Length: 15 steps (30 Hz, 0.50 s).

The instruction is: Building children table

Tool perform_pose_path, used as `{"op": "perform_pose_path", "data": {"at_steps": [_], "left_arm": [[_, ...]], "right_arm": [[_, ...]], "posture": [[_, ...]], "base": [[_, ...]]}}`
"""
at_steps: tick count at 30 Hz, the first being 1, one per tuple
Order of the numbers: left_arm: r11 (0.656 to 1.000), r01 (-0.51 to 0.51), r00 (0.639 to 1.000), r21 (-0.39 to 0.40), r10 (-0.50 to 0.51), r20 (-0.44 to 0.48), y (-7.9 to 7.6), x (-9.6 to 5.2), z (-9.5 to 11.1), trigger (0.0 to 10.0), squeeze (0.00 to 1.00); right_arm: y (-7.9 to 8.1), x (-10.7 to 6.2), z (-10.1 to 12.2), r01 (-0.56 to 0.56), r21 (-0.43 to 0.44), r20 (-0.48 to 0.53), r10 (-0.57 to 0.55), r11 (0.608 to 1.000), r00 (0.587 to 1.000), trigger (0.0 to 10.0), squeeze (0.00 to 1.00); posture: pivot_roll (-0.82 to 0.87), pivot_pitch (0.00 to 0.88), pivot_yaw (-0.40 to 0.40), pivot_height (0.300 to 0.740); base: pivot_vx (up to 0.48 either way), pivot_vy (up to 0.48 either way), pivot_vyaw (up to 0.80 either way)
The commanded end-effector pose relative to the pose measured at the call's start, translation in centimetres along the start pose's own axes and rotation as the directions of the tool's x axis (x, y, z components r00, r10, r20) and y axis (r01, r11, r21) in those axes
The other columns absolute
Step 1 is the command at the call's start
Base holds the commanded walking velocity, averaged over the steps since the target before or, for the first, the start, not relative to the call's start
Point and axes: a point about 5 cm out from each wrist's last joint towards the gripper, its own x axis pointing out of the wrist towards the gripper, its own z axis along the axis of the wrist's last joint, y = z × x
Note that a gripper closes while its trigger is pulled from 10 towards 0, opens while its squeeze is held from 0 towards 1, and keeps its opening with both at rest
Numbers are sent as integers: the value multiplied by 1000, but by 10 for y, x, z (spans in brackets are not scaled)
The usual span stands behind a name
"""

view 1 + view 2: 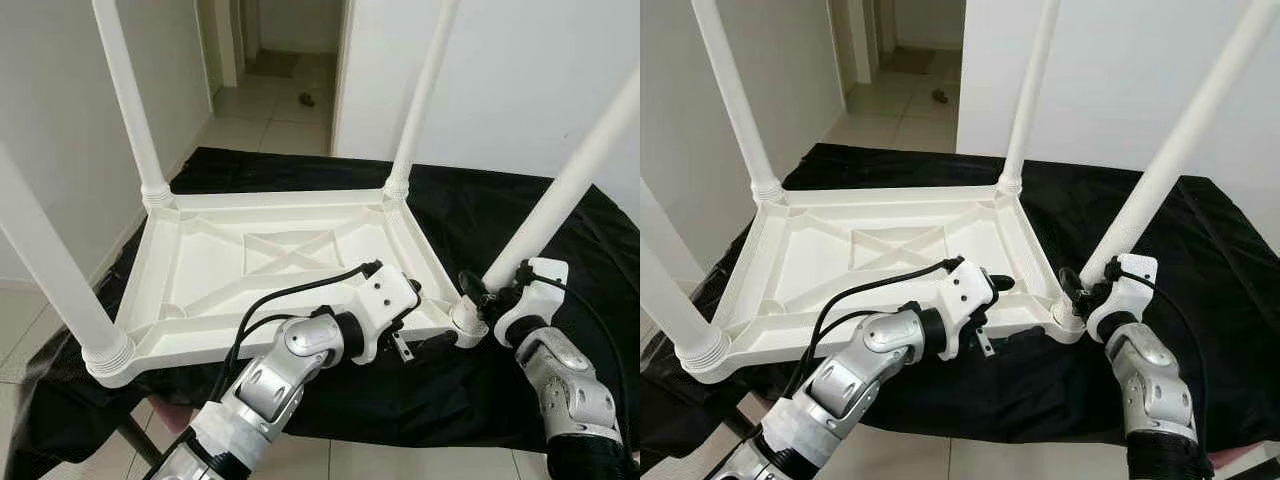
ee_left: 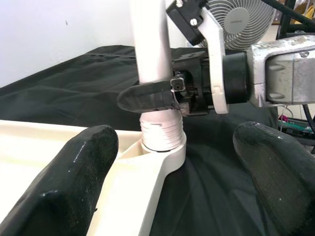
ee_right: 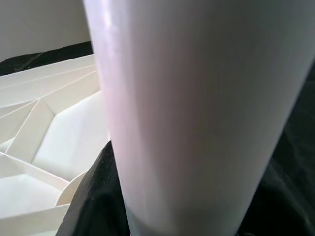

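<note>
A thick white table leg (image 3: 197, 113) is standing very close before the camera, taking up most of the frame. Behind it the white ribbed underside of the tabletop (image 3: 44, 128) is lying on black cloth (image 3: 290, 162) (dark, wrinkled).

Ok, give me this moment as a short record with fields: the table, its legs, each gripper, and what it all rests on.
table: white tabletop, upside down
legs: four white legs in the corners, pointing up
right gripper: shut on near right leg, just above its socket
left gripper: open, at the tabletop's near edge beside that socket
surface: black cloth
</note>
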Motion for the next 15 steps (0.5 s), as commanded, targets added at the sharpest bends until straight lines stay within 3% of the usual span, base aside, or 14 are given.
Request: {"op": "perform_pose_path", "data": {"at_steps": [1, 5, 6, 13, 15], "left_arm": [[1000, -7, 1000, 4, 7, -5, 0, -2, 0, 10000, 0], [1000, -8, 1000, 3, 8, -5, 0, -2, 1, 10000, 0], [1000, -9, 1000, 3, 9, -5, 0, -2, 1, 10000, 0], [1000, -12, 1000, 4, 12, -5, 1, -1, 1, 10000, 0], [1000, -13, 1000, 5, 13, -4, 2, -2, 2, 10000, 0]], "right_arm": [[-12, -17, -56, 124, 35, -229, -113, 992, 967, 10000, 0], [-7, -19, -53, 119, 4, -169, -116, 993, 979, 10000, 0], [-4, -20, -48, 100, -35, -115, -103, 994, 988, 10000, 0], [9, -22, -38, -3, -177, -23, -1, 984, 1000, 10000, 0], [12, -23, -37, -26, -165, -9, 25, 986, 1000, 10000, 0]], "posture": [[-55, 49, 23, 740], [-55, 49, 23, 740], [-55, 50, 24, 740], [-56, 52, 26, 740], [-51, 51, 24, 740]], "base": [[0, 0, 0], [0, 0, 0], [0, 0, 0], [0, 0, 0], [0, 0, 0]]}}
